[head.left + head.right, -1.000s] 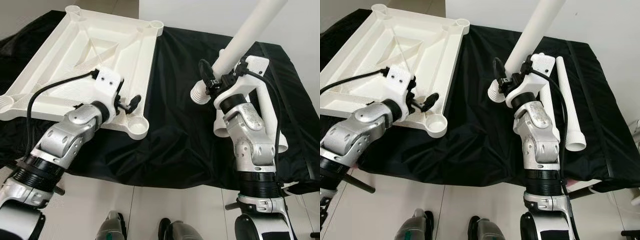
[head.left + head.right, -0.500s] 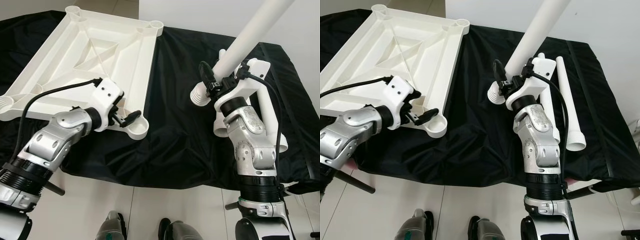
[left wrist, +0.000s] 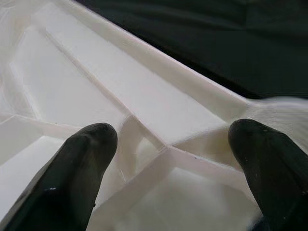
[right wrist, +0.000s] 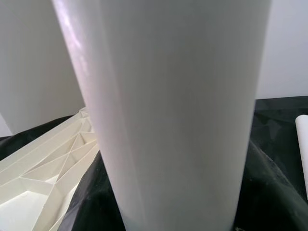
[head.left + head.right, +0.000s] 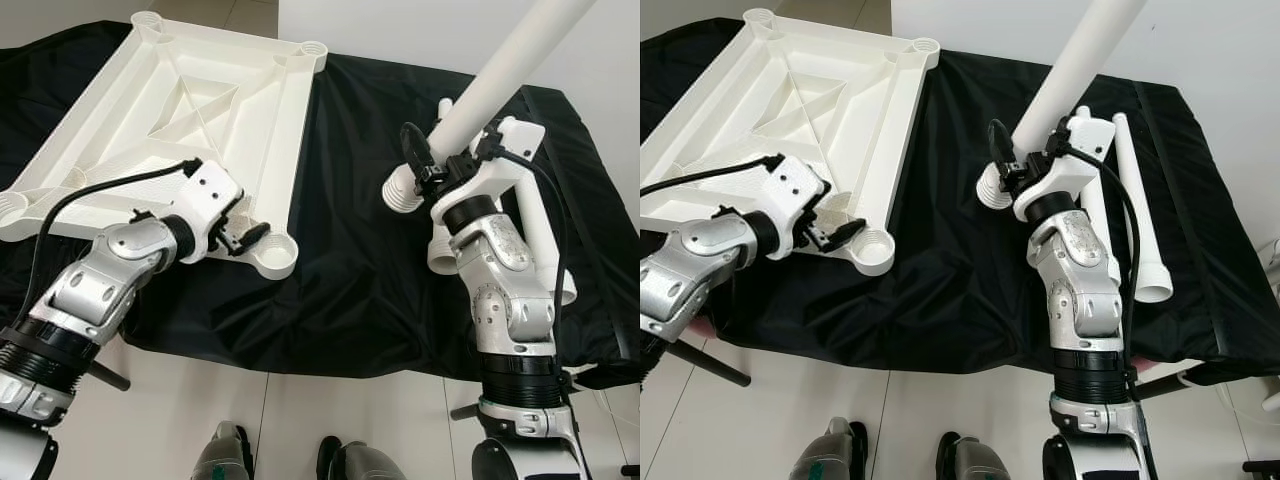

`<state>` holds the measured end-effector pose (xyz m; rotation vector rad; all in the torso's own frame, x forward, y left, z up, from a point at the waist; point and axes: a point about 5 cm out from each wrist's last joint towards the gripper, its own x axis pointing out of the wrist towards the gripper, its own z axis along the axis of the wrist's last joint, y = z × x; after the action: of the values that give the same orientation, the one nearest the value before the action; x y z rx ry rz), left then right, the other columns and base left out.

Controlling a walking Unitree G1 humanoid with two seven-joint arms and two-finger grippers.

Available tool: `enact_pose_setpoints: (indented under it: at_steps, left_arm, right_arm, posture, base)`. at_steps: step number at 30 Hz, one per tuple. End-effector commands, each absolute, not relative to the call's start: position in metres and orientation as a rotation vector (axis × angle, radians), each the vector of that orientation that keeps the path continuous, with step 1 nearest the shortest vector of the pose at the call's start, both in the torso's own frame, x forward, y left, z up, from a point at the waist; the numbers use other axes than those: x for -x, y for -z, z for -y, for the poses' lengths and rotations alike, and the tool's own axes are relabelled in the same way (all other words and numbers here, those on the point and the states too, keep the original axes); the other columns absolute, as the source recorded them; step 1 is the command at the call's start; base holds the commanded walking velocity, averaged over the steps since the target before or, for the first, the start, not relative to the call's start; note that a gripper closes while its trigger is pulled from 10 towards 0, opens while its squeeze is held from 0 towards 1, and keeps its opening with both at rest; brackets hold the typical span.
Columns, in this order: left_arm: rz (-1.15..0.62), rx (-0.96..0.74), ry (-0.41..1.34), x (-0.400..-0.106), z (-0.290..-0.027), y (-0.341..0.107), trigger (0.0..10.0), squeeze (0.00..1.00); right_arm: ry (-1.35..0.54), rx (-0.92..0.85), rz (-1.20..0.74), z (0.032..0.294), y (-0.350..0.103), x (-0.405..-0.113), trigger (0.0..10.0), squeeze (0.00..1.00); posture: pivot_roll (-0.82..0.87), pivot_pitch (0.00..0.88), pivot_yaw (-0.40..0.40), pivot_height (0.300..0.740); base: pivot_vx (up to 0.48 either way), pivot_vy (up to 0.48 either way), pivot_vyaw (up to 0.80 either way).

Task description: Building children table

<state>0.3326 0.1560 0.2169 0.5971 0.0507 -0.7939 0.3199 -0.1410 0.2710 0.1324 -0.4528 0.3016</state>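
Your white plastic tabletop (image 5: 200, 110) lies upside down in the upper left of the head view, on a black cloth (image 5: 350, 260) that drapes in soft wrinkles over the work surface. Its underside is a moulded grid of raised ribs and diagonal braces, with a round, ridged socket (image 5: 275, 255) at each corner; the plastic looks matte and slightly grainy.

Your left gripper (image 5: 245, 238) sits at the near right corner of the tabletop, just beside that socket. In the left wrist view its two rounded black fingertips (image 3: 82, 163) are spread wide apart, with a junction of ribs between them and nothing pinched.

Your right gripper (image 5: 418, 165), centre right of the frame, is closed around a long white table leg (image 5: 500, 75). The leg is a smooth, faintly glossy tube, tilted so its upper end runs off the top right of the frame, while its lower end, a ribbed, threaded-looking collar (image 5: 402, 190), hangs above the cloth. In the right wrist view the tube is a broad pale cylinder close to the camera.

More white legs (image 5: 1140, 230) of the same tubular shape lie flat on the cloth behind and to the right of that arm. Pale floor tiles (image 5: 300, 410) cross the bottom of the frame.
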Motion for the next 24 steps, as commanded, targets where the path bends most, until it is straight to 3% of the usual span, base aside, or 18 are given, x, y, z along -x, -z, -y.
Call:
enact_pose_setpoints:
  at_steps: [1, 12, 24]
  left_arm:
    - [-0.059, -0.639, 0.822, -0.333, -0.158, -0.217, 10.0, 0.0]
    - [-0.079, -0.669, 0.816, -0.336, -0.173, -0.224, 10.0, 0.0]
    - [-0.058, -0.83, 0.788, -0.345, -0.154, -0.212, 10.0, 0.0]
  right_arm:
    - [-0.287, -0.138, 0.467, 0.146, -0.272, -0.316, 10.0, 0.0]
    - [-0.286, -0.135, 0.456, 0.147, -0.269, -0.316, 10.0, 0.0]
    - [-0.283, -0.13, 0.459, 0.148, -0.271, -0.316, 10.0, 0.0]
  posture:
    - [0.09, 0.181, -0.045, 0.74]
    - [0.09, 0.182, -0.043, 0.74]
    - [0.09, 0.19, -0.041, 0.74]
  base:
    - [0.0, 0.0, 0.0]
    - [0.0, 0.0, 0.0]
    - [0.0, 0.0, 0.0]
